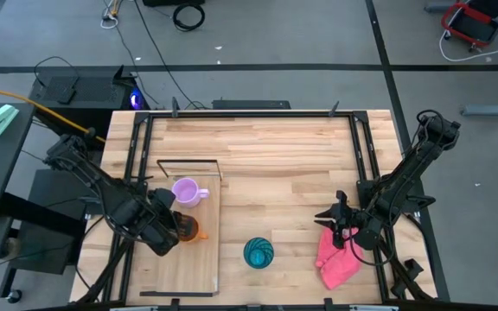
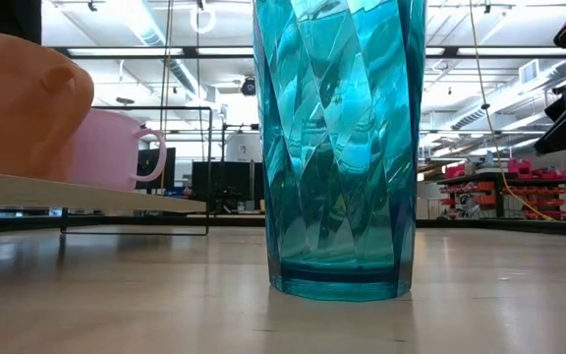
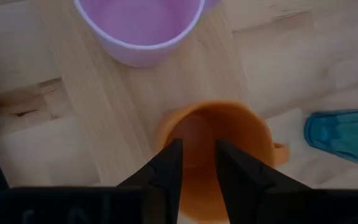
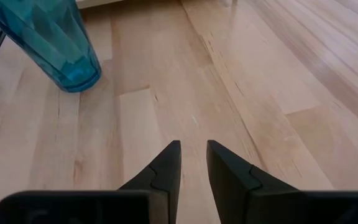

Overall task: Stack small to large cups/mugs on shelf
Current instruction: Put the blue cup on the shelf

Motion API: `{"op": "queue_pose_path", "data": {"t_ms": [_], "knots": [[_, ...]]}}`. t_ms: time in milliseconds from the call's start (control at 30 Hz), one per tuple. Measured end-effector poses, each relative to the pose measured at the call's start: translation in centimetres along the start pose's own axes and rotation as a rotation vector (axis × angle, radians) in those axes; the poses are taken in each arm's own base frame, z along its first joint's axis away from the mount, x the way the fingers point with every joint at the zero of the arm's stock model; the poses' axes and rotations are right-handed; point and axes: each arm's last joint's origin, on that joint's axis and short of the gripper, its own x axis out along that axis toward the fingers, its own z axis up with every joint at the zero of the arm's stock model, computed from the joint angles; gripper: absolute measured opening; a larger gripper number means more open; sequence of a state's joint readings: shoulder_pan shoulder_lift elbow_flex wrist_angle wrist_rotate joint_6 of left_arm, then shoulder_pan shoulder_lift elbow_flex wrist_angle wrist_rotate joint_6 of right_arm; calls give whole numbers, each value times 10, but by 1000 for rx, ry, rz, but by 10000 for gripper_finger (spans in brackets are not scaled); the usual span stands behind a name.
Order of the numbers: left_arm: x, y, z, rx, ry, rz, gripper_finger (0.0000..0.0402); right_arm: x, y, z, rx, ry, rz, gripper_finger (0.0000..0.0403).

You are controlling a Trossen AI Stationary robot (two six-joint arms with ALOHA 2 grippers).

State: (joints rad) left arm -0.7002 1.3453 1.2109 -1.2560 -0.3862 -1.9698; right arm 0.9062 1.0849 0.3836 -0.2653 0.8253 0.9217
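Observation:
The orange mug point(image 1: 190, 229) stands on its base on the light-wood shelf board point(image 1: 199, 269), near the middle of the board. My left gripper point(image 1: 176, 226) is over the mug, part open. The lilac mug point(image 1: 187, 192) stands upright on the board, just beyond the orange mug and toward the black wire frame point(image 1: 188, 161). The teal cup point(image 1: 258, 252) stands upright on the table, right of the board. My right gripper point(image 4: 193, 155) hovers over bare tabletop at the right, its fingers a narrow gap apart and empty. My left gripper hangs above the orange mug, its fingers point(image 3: 173, 163) pointing down at the mug's rim point(image 3: 194, 127) on the side away from the handle point(image 3: 281, 153). The fingers are clear of the mug. The mug stands upright on the board point(image 2: 28, 108).
A pink cloth point(image 1: 336, 264) lies crumpled on the table by my right gripper, near the front right. The board stands raised above the tabletop point(image 2: 116, 197). Black rails point(image 1: 363, 147) run along the table's left and right sides. Bare wood lies between the teal cup and the cloth.

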Motion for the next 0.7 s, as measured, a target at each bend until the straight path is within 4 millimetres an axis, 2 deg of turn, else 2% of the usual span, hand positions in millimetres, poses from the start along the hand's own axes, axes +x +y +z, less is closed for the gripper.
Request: {"op": "queue_pose_path", "data": {"t_ms": [167, 333, 533, 700], "knots": [[-12, -7, 3, 10, -7, -53, 102, 0, 0, 0, 2, -1, 2, 84], [-35, -24, 11, 63, -94, -214, 101, 0, 0, 0, 4, -1, 2, 84], [-66, -59, 16, 147, -241, -545, 91, 0, 0, 0, 4, -1, 2, 84], [-72, -90, 18, 279, -357, -734, 80, 0, 0, 0, 5, -1, 2, 84]]}}
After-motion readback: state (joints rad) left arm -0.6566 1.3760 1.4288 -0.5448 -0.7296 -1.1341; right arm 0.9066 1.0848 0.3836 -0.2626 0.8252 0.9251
